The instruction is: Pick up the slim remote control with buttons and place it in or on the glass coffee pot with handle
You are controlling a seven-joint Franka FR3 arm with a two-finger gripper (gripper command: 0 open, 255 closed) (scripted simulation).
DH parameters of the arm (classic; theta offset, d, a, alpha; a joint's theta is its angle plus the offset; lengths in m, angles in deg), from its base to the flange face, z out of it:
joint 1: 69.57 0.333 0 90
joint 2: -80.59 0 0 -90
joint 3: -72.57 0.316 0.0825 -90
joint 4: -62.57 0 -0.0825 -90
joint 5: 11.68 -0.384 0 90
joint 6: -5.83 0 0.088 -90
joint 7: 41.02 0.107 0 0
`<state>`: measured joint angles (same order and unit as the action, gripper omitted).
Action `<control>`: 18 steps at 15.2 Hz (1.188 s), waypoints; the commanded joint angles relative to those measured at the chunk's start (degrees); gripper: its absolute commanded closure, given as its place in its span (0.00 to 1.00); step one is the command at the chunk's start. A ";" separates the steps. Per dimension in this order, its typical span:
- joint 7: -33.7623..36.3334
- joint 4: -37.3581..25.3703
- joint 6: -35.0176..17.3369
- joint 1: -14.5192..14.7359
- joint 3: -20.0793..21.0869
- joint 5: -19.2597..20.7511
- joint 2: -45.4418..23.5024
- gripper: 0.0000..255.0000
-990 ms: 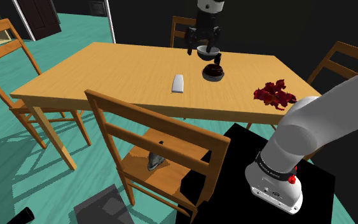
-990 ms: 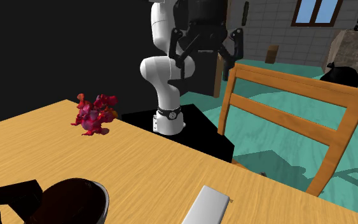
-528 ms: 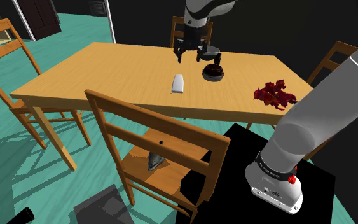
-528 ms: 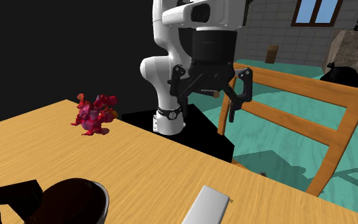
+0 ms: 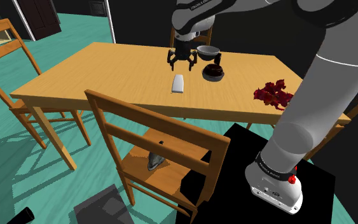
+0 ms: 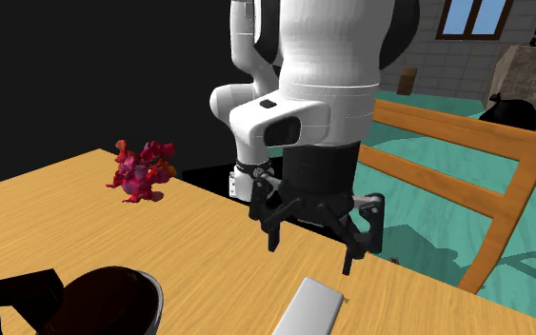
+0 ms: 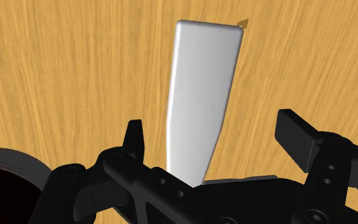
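Note:
A slim, plain pale-grey remote (image 5: 178, 83) lies flat on the wooden table (image 5: 107, 70), near its middle. My black gripper (image 5: 182, 63) hovers just above the remote's far end, open and holding nothing. In the second exterior view the gripper (image 6: 311, 252) hangs a little above the remote (image 6: 309, 309). Seen from the wrist, the remote (image 7: 199, 95) runs lengthwise between the spread fingers (image 7: 135, 137), which do not touch it. The dark coffee pot (image 5: 212, 71) with its handle stands just beside the gripper, toward the shoulder view's right; its rim (image 7: 6, 184) also shows from the wrist.
A red leafy cluster (image 5: 275, 94) lies on the table near the shoulder view's right edge. Wooden chairs (image 5: 152, 140) stand around the table, one holding a small dark object on its seat. The floor is teal, with a black area behind the table.
The arm has swung from above the coffee pot toward the shoulder view's left and come down over the remote. The fingers have stayed open. The remote and pot have not moved.

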<state>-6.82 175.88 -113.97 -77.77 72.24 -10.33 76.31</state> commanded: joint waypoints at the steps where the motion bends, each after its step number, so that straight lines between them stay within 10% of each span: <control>1: 1.43 -3.00 -0.64 -0.53 -0.55 -0.48 -4.55 0.00; 18: 4.54 -7.84 -6.16 -1.55 -1.55 -2.09 -16.85 0.00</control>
<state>-2.29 168.05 -120.10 -79.32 70.69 -12.43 59.48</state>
